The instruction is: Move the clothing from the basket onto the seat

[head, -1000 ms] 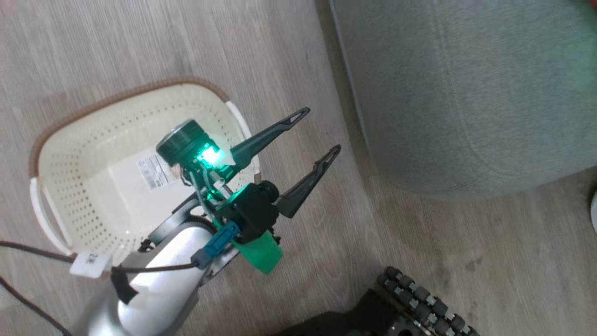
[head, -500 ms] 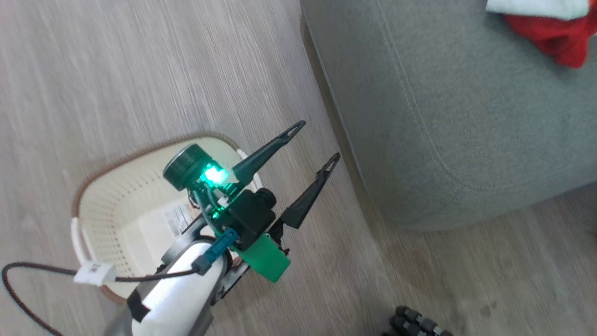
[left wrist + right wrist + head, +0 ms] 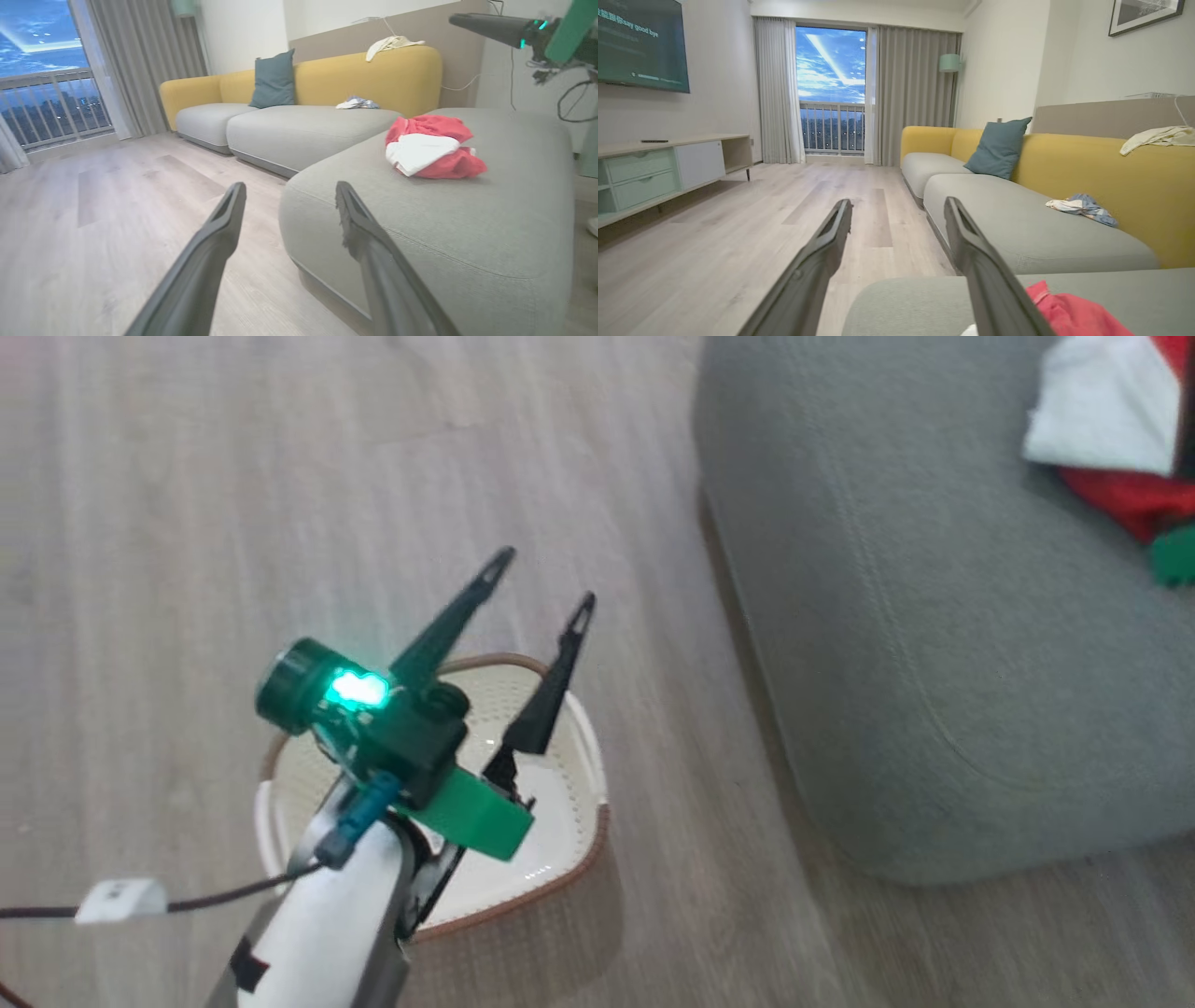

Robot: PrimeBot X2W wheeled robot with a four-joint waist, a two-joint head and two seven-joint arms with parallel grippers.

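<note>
Head view, left to right: left gripper (image 3: 544, 581), fingers spread apart and empty, held over the basket (image 3: 509, 661). The basket stands on the wooden floor (image 3: 187, 523), near the seat (image 3: 934, 663). The clothing (image 3: 1106, 415), a white piece over red, is piled on the seat at the far right edge.

Left wrist view: left fingers (image 3: 219, 233) apart. To their right, the seat carries the red and white pile.

Right wrist view: right gripper (image 3: 897, 205), fingers spread, empty. Red cloth lies on the seat at lower right, with a yellow sofa (image 3: 1111, 172) behind.
</note>
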